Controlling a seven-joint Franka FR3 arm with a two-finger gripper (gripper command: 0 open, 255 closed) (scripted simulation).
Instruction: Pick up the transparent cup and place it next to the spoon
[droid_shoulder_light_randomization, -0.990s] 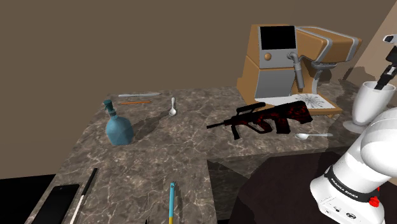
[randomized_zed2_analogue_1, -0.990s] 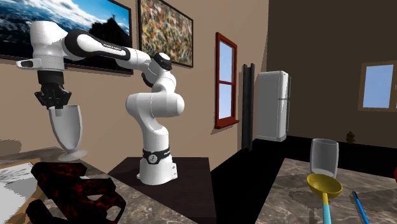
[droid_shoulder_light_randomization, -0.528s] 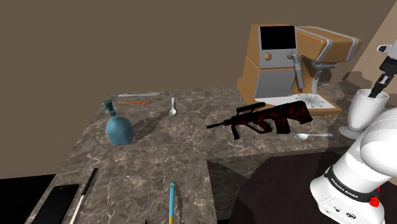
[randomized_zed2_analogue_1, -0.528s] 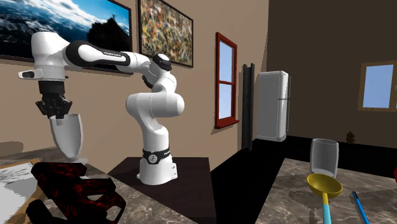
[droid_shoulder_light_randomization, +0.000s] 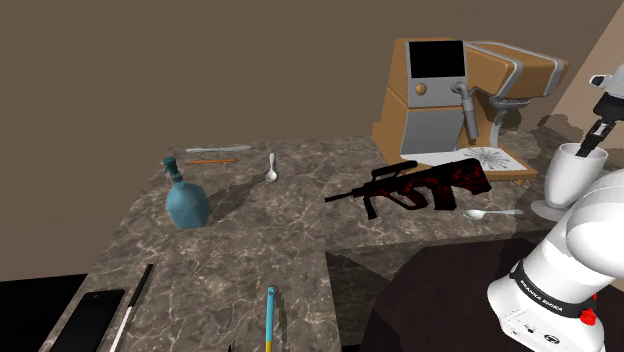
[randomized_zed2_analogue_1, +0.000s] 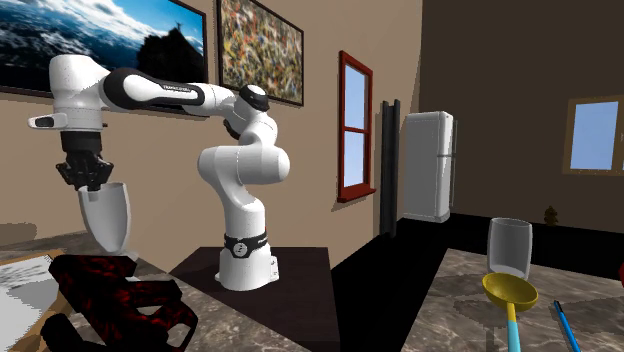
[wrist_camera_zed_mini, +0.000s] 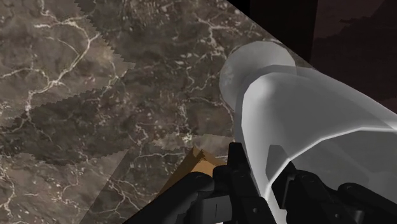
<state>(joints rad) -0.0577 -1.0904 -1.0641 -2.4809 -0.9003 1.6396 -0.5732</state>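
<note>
A pale, see-through goblet-shaped cup (droid_shoulder_light_randomization: 566, 176) hangs upright at the shoulder view's right edge, beside the coffee machine. My gripper (droid_shoulder_light_randomization: 592, 141) reaches into its mouth from above and is shut on its rim. A small silver spoon (droid_shoulder_light_randomization: 492, 213) lies on the counter just left of the cup's foot. In the second exterior view the gripper (randomized_zed2_analogue_1: 88, 178) holds the cup (randomized_zed2_analogue_1: 105, 214) low above the counter; a rifle hides its foot. The wrist view has the black fingers (wrist_camera_zed_mini: 240, 175) clasping the cup's wall (wrist_camera_zed_mini: 305, 121) over the marble.
A brown coffee machine (droid_shoulder_light_randomization: 455, 100) stands at the back, and a red-and-black rifle (droid_shoulder_light_randomization: 420, 187) lies before it. A second spoon (droid_shoulder_light_randomization: 271, 168), a blue bottle (droid_shoulder_light_randomization: 186, 201), a blue-handled tool (droid_shoulder_light_randomization: 270, 318) and a black phone (droid_shoulder_light_randomization: 85, 320) lie further left.
The gripper has lowered the cup toward the counter and shifted it slightly to the shoulder view's left, nearer the spoon. Most of the drop came early; it has barely moved since.
</note>
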